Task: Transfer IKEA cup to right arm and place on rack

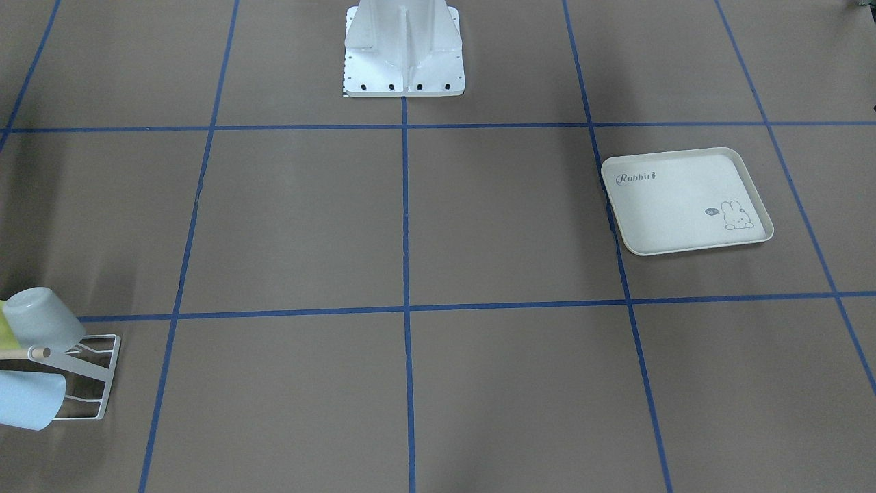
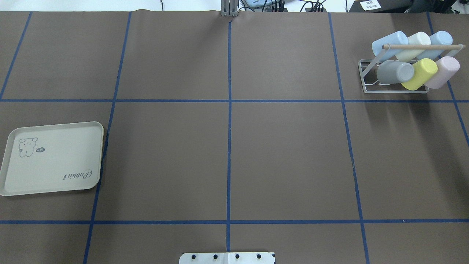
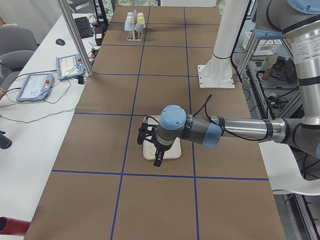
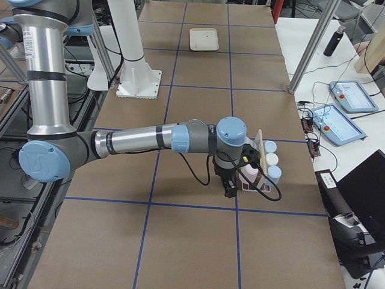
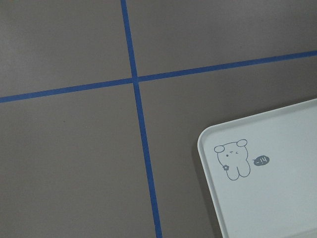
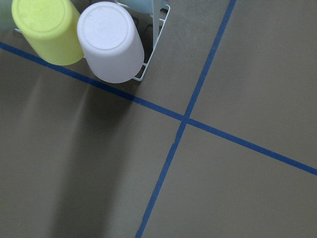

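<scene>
Several IKEA cups lie on the white wire rack (image 2: 367, 88) under its wooden rod (image 2: 421, 47); among them are a grey cup (image 2: 394, 72), a yellow cup (image 2: 419, 74) and a pink cup (image 2: 443, 71). The right wrist view looks down on the pink cup (image 6: 110, 42) and yellow cup (image 6: 47, 29). My right gripper (image 4: 228, 189) hangs just beside the rack (image 4: 260, 147), seen only from the side; I cannot tell if it is open or shut. My left gripper (image 3: 156, 159) hovers over the cream tray (image 3: 172, 152), open. No cup shows in either gripper.
The rabbit-print tray (image 2: 55, 157) lies bare at the table's left end. The white robot pedestal (image 1: 404, 51) stands at the robot's edge of the table. A side bench holds tablets (image 3: 32, 85), with a metal post (image 3: 75, 37) at the table's edge.
</scene>
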`<state>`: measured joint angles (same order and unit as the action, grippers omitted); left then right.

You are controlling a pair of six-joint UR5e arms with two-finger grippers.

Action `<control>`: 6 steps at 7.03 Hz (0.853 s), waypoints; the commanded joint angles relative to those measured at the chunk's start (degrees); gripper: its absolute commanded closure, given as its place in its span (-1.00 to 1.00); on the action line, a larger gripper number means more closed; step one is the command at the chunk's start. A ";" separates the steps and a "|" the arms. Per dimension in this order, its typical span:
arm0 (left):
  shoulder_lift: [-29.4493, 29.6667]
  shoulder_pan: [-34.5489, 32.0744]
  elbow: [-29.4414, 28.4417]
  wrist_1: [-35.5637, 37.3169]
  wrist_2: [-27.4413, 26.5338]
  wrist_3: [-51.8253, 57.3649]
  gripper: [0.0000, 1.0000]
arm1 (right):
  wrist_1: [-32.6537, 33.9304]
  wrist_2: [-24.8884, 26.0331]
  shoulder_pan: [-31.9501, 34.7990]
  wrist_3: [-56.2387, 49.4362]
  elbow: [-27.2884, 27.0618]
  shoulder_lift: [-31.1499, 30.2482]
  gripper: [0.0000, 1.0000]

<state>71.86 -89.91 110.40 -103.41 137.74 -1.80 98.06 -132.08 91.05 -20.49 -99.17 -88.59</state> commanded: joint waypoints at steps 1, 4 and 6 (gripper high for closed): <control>0.03 0.00 0.08 -0.12 0.42 0.04 -1.00 | -0.15 0.07 0.01 0.01 -0.24 0.52 -1.00; 0.03 -0.09 0.08 -1.35 0.16 0.22 -1.00 | -0.15 0.16 0.01 0.19 -0.15 0.96 -1.00; 0.03 -0.09 -0.36 -1.35 0.07 0.04 -1.00 | -0.15 0.25 0.01 0.54 -0.15 1.32 -1.00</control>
<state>71.93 -89.98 110.34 -104.70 137.87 -1.66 97.91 -131.90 91.05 -20.16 -99.32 -87.41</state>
